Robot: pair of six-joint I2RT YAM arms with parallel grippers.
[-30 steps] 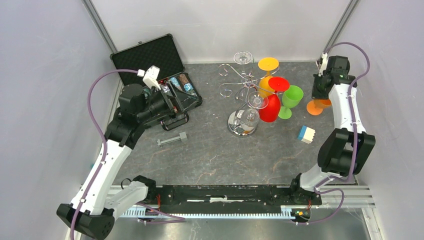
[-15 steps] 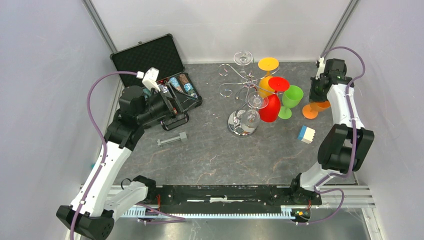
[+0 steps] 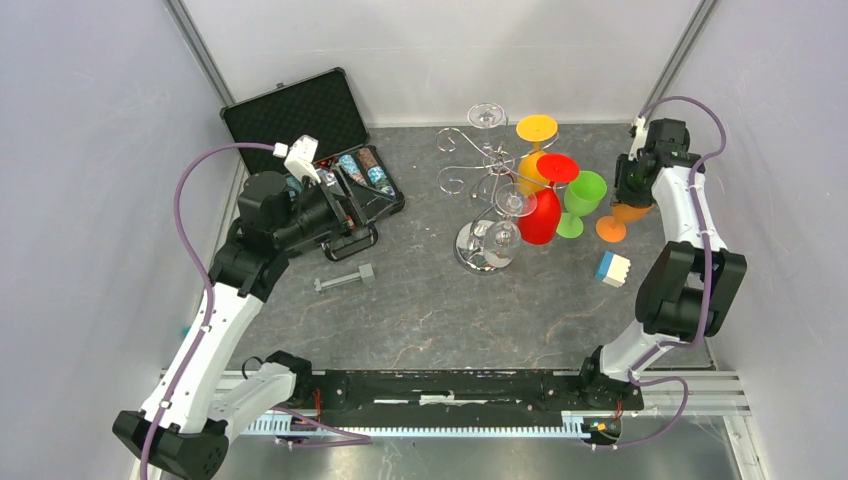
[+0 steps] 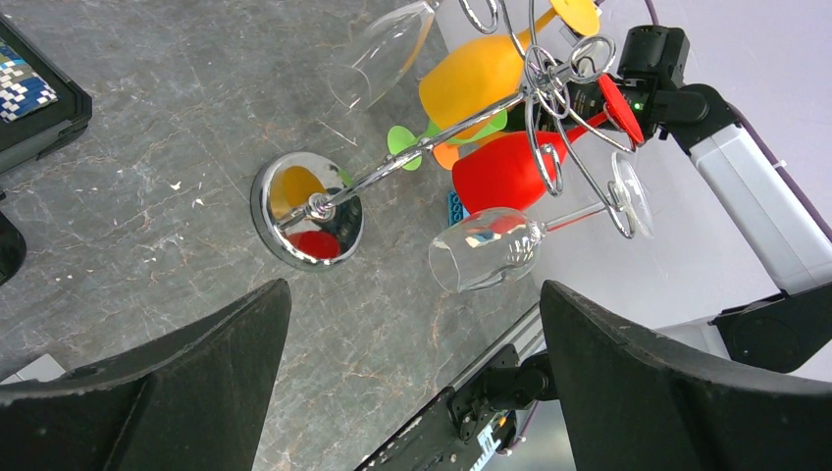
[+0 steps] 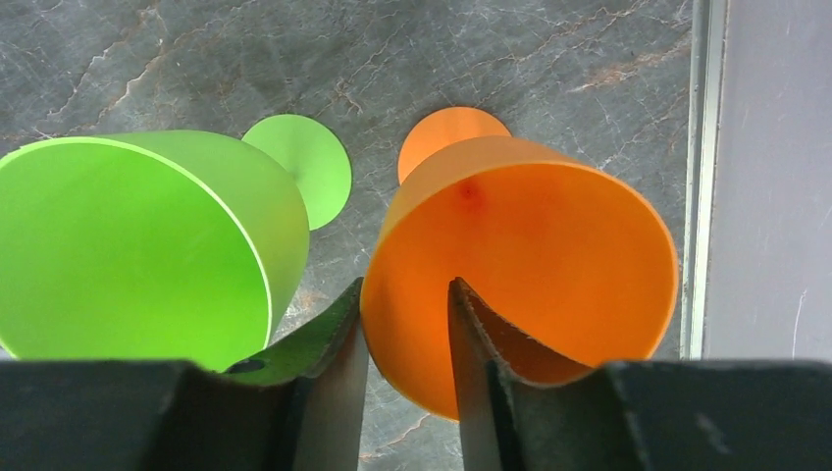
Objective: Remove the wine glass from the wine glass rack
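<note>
The chrome wine glass rack (image 3: 487, 247) stands mid-table, its mirror base also in the left wrist view (image 4: 306, 209). A clear wine glass (image 3: 503, 225) hangs bowl-down from a near hook (image 4: 486, 250). A second clear glass (image 3: 487, 116) hangs at the back. A red glass (image 3: 541, 214) and an orange glass (image 3: 533, 168) hang on the right side. My left gripper (image 3: 345, 205) is open and empty, left of the rack (image 4: 414, 294). My right gripper (image 3: 632, 190) is opening at the rim of another orange wine glass (image 5: 549, 226), upright, right of the rack.
A green glass (image 3: 583, 195) stands upright beside the orange one (image 5: 118, 245) at my right gripper. An open black case (image 3: 320, 140) lies at the back left. A grey bolt (image 3: 343, 279) lies near the left arm. A blue and white block (image 3: 612, 268) lies at the right.
My right gripper has carried the orange glass leftward, closer to the green glass. The left arm has hardly moved.
</note>
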